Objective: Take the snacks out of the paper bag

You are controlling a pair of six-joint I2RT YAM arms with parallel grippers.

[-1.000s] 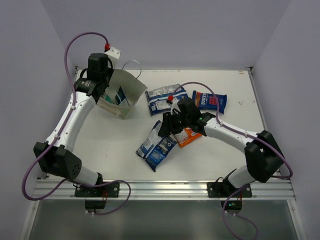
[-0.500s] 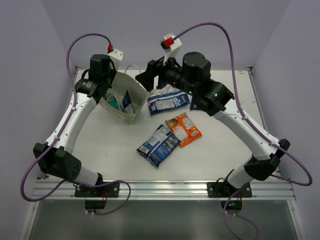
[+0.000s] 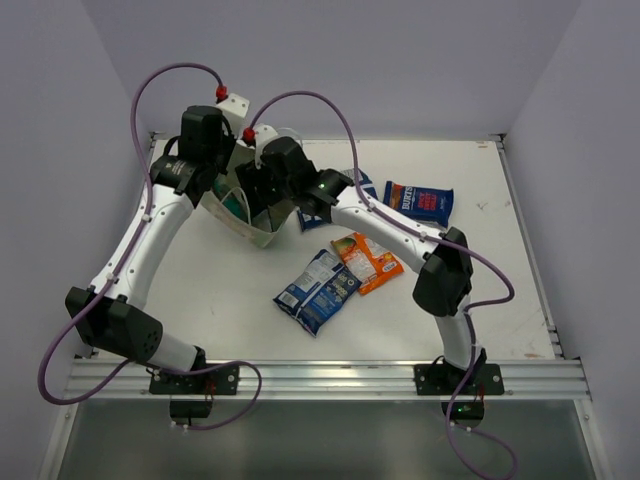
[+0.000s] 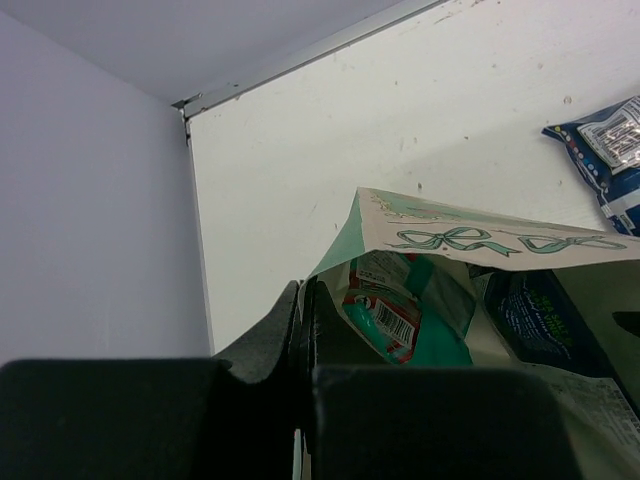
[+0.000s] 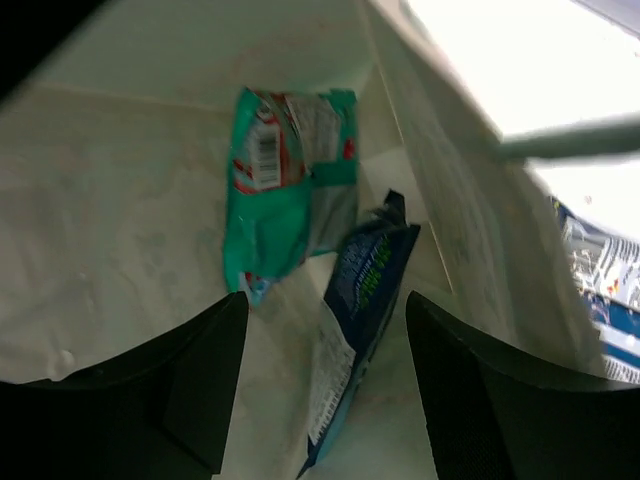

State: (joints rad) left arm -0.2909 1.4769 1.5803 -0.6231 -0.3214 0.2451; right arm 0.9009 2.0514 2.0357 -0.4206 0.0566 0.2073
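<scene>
White surface (image 3: pixel 200 290) boxed by pale walls. At its rear left, the paper bag (image 4: pixel 470 240) leans open, its rim pinched in the closed left hand (image 4: pixel 303 300). The right hand (image 5: pixel 320 375), spread wide and holding nothing, is inside the bag's mouth above a teal packet (image 5: pixel 285 190) and a dark blue packet (image 5: pixel 365 290). An orange packet (image 3: pixel 368 262), a blue-and-white packet (image 3: pixel 317 291) and a red-patched packet (image 3: pixel 418 200) lie outside.
</scene>
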